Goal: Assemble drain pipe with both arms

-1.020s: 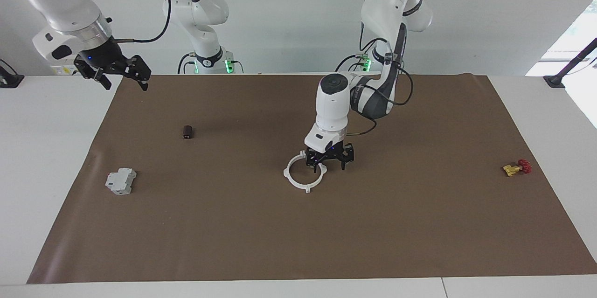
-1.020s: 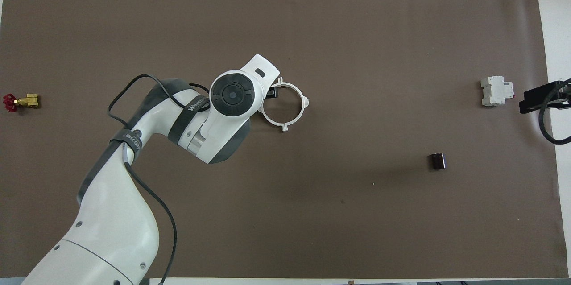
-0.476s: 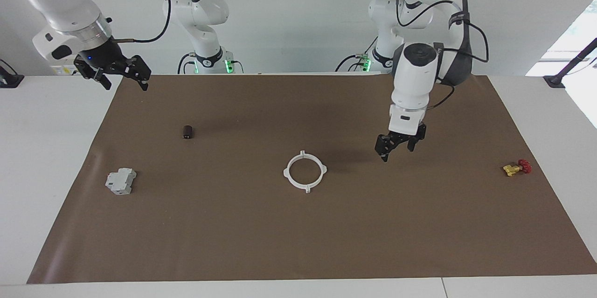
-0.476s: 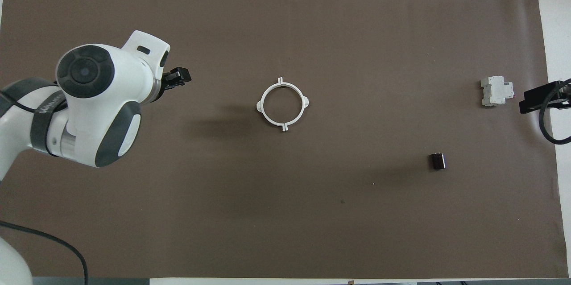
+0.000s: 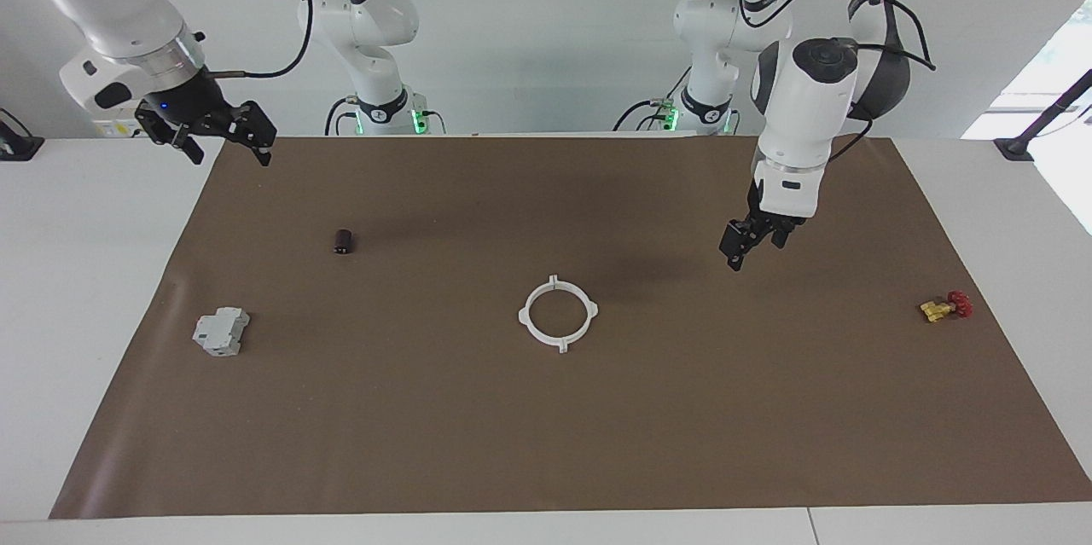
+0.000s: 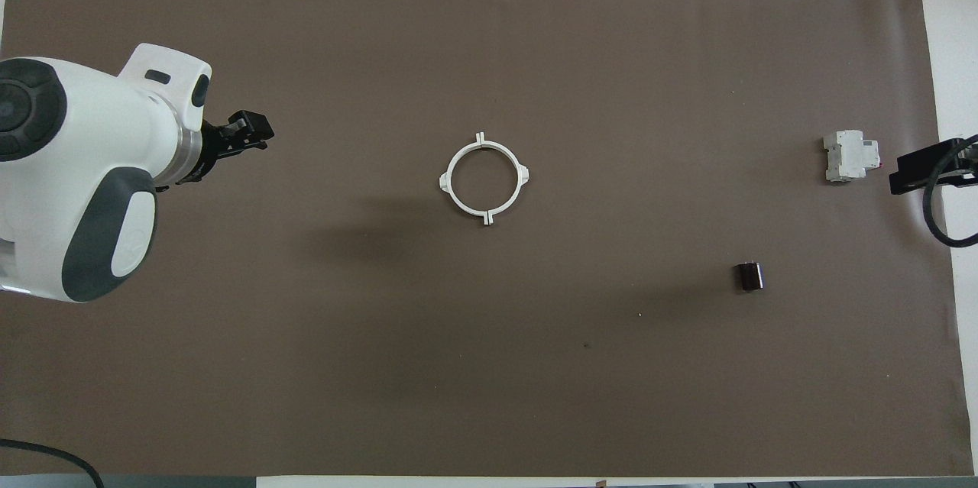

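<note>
Gone from the ring, the left gripper [image 5: 751, 246] now hangs in the air above the brown mat [image 5: 768, 408], over bare mat between the ring and the small yellow-and-red valve [image 5: 945, 306]. A second ago it sat low against the ring; half a second ago it had already lifted and swung off toward the left arm's end of the table, and now it is higher again and drawn further that way. It carries nothing, and its fingers are apart.

The drain pipe [image 5: 558, 313] lies flat near the middle of the mat, well apart from every edge, its two white halves meeting as one closed ring with four small nubs. It has not shifted while the arm pulled away, which suggests the halves are joined and the release was clean. In my judgement the assembly is done or very nearly so, and the left arm is simply retreating.

By the middle of the mat's short edge at the right arm's end, the right gripper [image 5: 220, 132] waits with its fingers spread and empty. A grey blocky device [image 5: 221, 331] and a small dark cylinder [image 5: 343, 241] lie untouched toward that same end.
</note>
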